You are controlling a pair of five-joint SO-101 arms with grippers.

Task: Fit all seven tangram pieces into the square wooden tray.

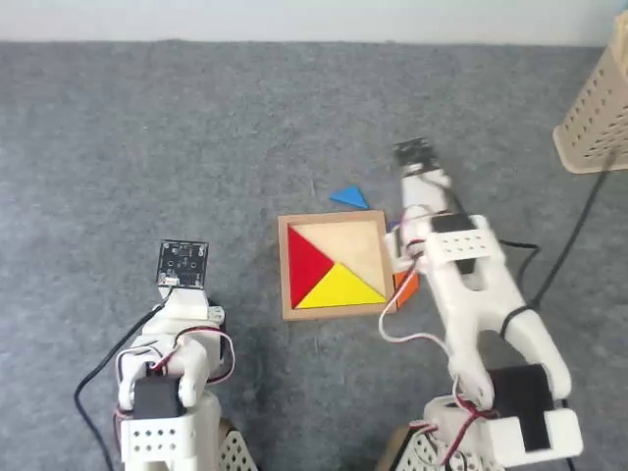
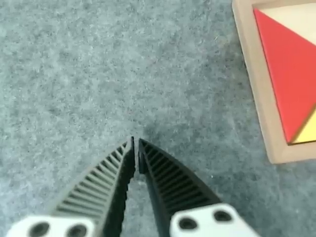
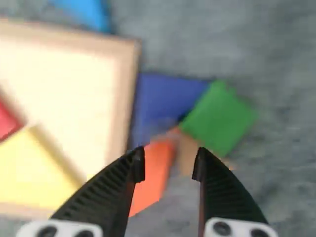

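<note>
**A:** Where is the square wooden tray (image 1: 284, 271)?

**B:** Near the middle of the grey felt-like counter (image 1: 147, 128), between the two arms. A red triangle piece (image 1: 307, 261) lies in its left part. A yellow triangle piece (image 1: 340, 287) lies along the side nearest the arms. The two meet along one edge, and the remaining floor of the tray is bare pale wood.

**A:** And the loose pieces?

**B:** A light blue triangle piece (image 1: 349, 197) lies on the counter just beyond the tray's far edge. On the tray's right side, under the right arm, a dark blue piece (image 3: 165, 98) sits against the outer rim. A green square piece (image 3: 217, 117) touches its corner. An orange piece (image 3: 153, 175) lies beside the rim, nearer the arm's base.

**A:** What is the right gripper (image 3: 169, 157) doing?

**B:** It hangs over that cluster with its jaws well apart and nothing between them. The orange piece lies just below one fingertip. I cannot tell whether the tip touches it.

**A:** The left gripper (image 2: 136, 144)?

**B:** It is over bare counter to the left of the tray, well apart from its rim. Its jaws are drawn together to a thin slit and hold nothing.

**A:** Anything else?

**B:** A beige perforated basket (image 1: 599, 108) stands at the counter's far right corner.
</note>
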